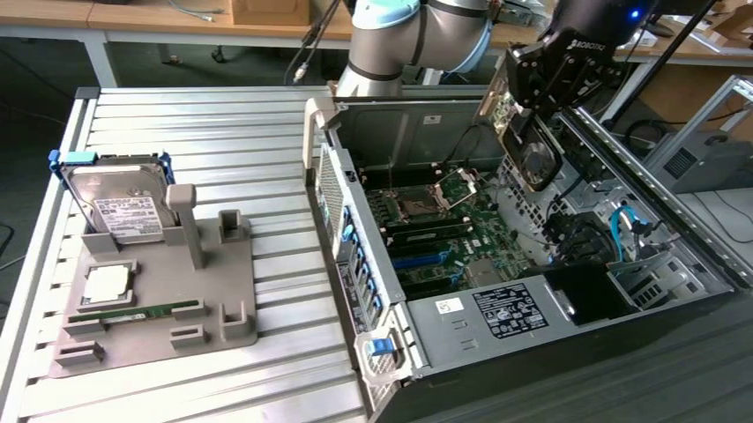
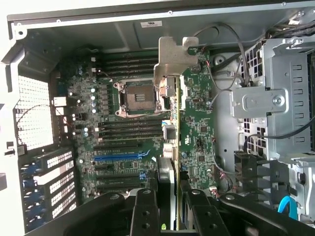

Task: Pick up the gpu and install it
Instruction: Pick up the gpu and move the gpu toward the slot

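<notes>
Gripper fingers [image 2: 144,212]: in the wrist view, two black fingers sit nearest the lens, pressed against opposite faces of the card so it cannot swing.
Gripper [image 2: 166,206]: clamped on the gpu, holding it by one end.
Gpu [image 2: 170,140]: seen edge-on, with its length running out from the fingers over the open case. It hangs above the board and is not seated in any slot.
Bracket [image 2: 173,59]: the silver metal end, at the far end of the card from the fingers. Gripping the opposite end leaves it free.
Motherboard [image 2: 123,128]: green, lying flat beneath the card, with a bare processor socket [image 2: 135,101] and a blue expansion slot [image 2: 119,158] beside the card's line. The card appears to lie crosswise to that slot, so I judge it is not lined up for seating.
Computer case [image 1: 553,308]: in the exterior view it lies on its side with the panel off, so the board faces up and the arm [image 1: 412,35] can reach in.
Card from outside: it hangs tilted from the gripper above the case, toward the exterior view's right, clear of the board.
Fixture [image 1: 229,291]: a grey holder on the slatted table [image 1: 212,123], apart from the case at the exterior view's left. Its posts and pockets probably keep parts at known spots.
Hard drive [image 1: 112,204]: stands on edge against a post.
Memory stick [image 1: 139,313]: stands on its long edge in slotted holders, near a square processor chip [image 1: 106,282].
</notes>
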Controlling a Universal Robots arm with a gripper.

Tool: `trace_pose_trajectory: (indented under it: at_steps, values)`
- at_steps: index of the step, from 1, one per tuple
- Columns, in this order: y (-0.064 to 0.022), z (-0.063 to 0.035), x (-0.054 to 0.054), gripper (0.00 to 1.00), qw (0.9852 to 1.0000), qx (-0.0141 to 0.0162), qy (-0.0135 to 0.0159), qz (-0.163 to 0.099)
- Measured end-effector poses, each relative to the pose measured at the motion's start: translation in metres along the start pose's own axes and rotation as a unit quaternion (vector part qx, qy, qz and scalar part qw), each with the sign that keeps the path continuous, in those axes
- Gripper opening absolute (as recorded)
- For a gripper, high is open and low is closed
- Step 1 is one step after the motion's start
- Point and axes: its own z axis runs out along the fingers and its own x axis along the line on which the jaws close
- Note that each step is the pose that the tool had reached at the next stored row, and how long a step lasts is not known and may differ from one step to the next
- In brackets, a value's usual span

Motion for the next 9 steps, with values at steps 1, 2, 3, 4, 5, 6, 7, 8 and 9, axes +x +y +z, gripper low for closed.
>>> trace_pose_trajectory:
  at_steps: [1,2,3,4,5,6,7,8,9]
  values:
    - [-0.0001,0.0015,0.000,0.27,1.0000,0.0000,0.0000,0.000]
    - [-0.0001,0.0030,0.000,0.27,1.0000,0.0000,0.0000,0.000]
    - [-0.0002,0.0049,0.000,0.27,1.0000,0.0000,0.0000,0.000]
    - [-0.0002,0.0064,-0.001,0.27,1.0000,0.0000,0.0000,0.000]
    - [-0.0003,0.0080,-0.001,0.27,1.0000,0.0000,0.0000,0.000]
    - [-0.0004,0.0095,-0.001,0.27,1.0000,0.0000,0.0000,0.000]
    - [-0.0005,0.0122,-0.001,0.27,1.0000,0.0000,0.0000,0.000]
    - [-0.0006,0.0147,-0.002,0.27,1.0000,0.0000,0.0000,0.000]
    - [-0.0006,0.0163,-0.002,0.27,1.0000,0.0000,0.0000,0.000]
